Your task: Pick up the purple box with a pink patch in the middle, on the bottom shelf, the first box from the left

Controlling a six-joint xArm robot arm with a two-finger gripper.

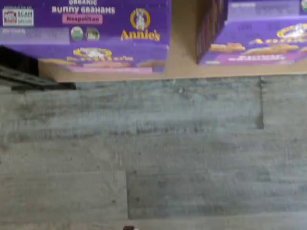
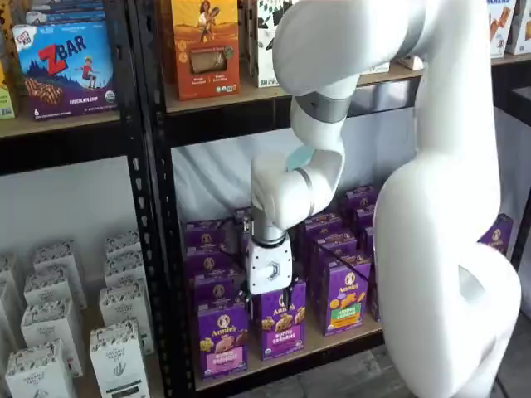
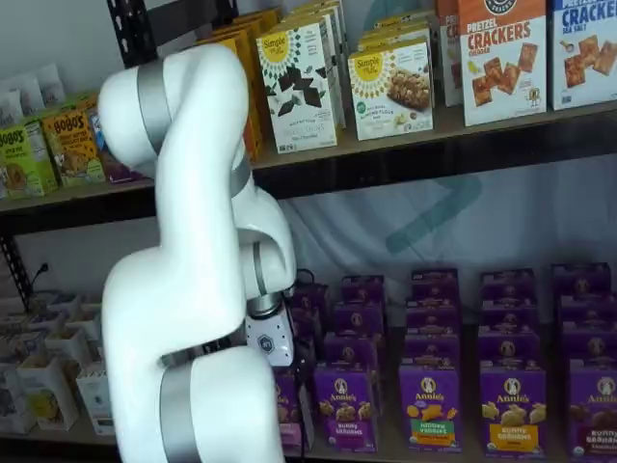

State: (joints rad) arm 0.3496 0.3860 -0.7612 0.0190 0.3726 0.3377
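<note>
On the bottom shelf [image 2: 332, 347], a light wooden board in a black metal rack, the purple box [image 2: 221, 338] with its pink patch stands upright at the front left corner, beside a black perforated upright [image 2: 159, 249]. Just to its right in a shelf view, the robot's white gripper [image 2: 271, 292] hangs in front of a neighbouring purple box with a purple patch [image 2: 283, 322]; its fingers are not clearly visible, so whether they are apart or together cannot be told. Further right stands a purple box with a green-and-orange patch [image 2: 346, 295]. The large white arm [image 2: 448, 215] fills the right of that view. The wrist camera looks down on the pink-patch box's top, lettered "Bunny Grahams", at the shelf's front edge, with grey plank flooring [image 1: 153, 153] below. In the other shelf view, the arm hides most of the box.
</note>
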